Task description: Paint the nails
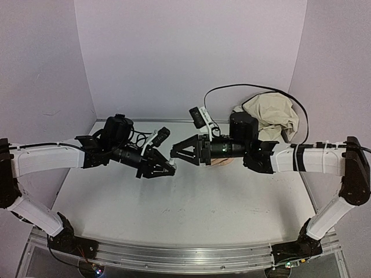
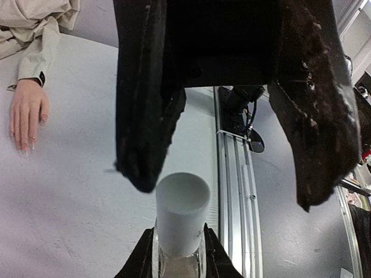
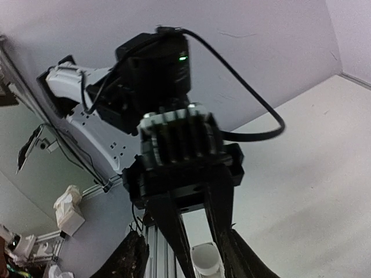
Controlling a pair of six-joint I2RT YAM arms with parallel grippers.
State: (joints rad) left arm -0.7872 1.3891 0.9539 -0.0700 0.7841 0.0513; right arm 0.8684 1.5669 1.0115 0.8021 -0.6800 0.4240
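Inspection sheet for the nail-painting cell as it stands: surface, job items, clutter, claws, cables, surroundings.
Surface: white table, faint scuffs, no spills seen.
Job's things: mannequin hand lies palm down on the table, in a beige sleeve; nails too small to tell if painted. Bottle with a white cap, held off the table.
Clutter: nothing seen.
Claws: left claw shut on the bottle; right claw open, its fingers either side of the cap.
Cables: black cable arches above the right arm and the sleeve.
Surroundings: plain pale walls; metal rail at the near edge.
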